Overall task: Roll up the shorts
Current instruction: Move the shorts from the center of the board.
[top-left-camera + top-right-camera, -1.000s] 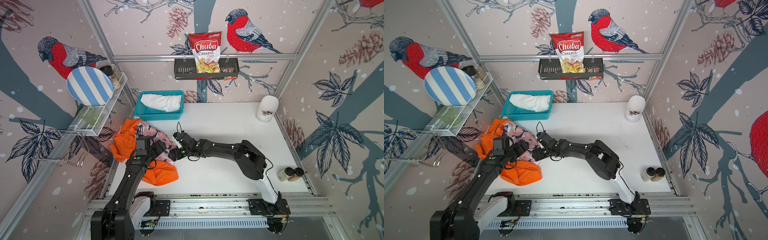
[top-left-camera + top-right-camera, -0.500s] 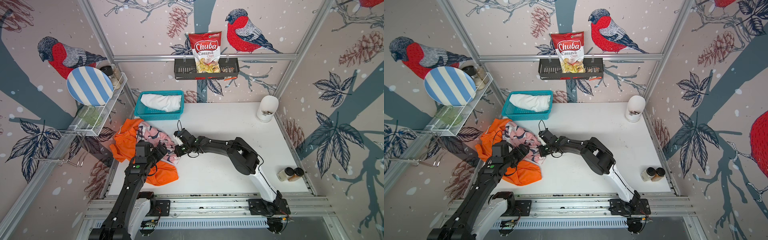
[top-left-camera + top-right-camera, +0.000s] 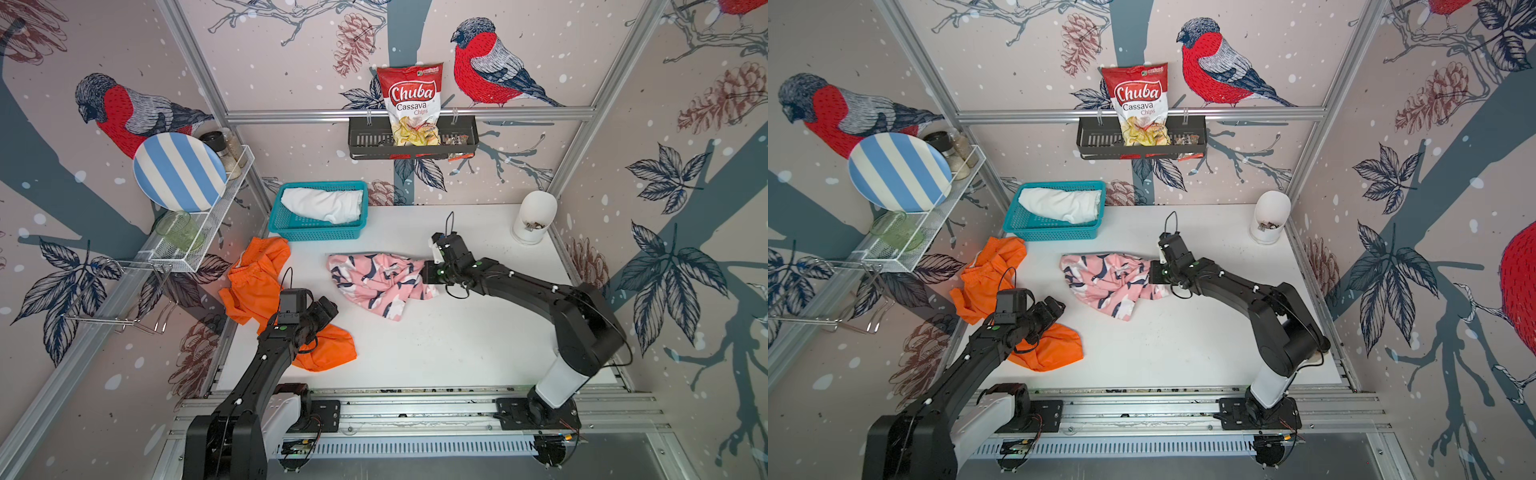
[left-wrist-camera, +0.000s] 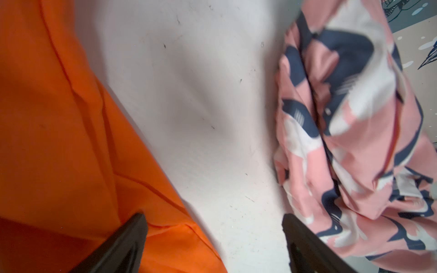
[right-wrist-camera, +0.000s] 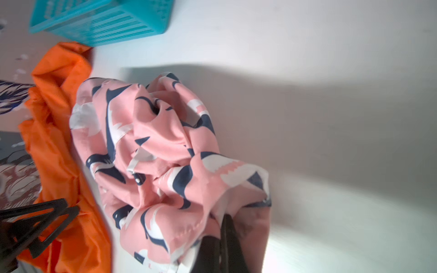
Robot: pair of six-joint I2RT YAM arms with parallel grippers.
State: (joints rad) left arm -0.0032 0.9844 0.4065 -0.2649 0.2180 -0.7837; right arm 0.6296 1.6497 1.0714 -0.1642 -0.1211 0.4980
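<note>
1. The pink shorts [image 3: 374, 282] are lying crumpled on the table [image 3: 436, 345], a little in front of the teal basket [image 3: 320, 235].
2. The right gripper [image 5: 224, 238] is pinching their edge on the side away from the basket, jaws closed on the fabric.
3. The left gripper [image 4: 212, 218] is hovering farther in front of the basket, jaws wide, holding nothing.
4. The pair seems to be getting positioned for spreading. The next move is likely calling for flattening before any rolling.

Black fingers [image 4: 123, 243] spread wide, orange shorts [image 4: 59, 141] and pink shark-print shorts [image 4: 354, 146] lying apart — white table [image 4: 201, 106] between
</note>
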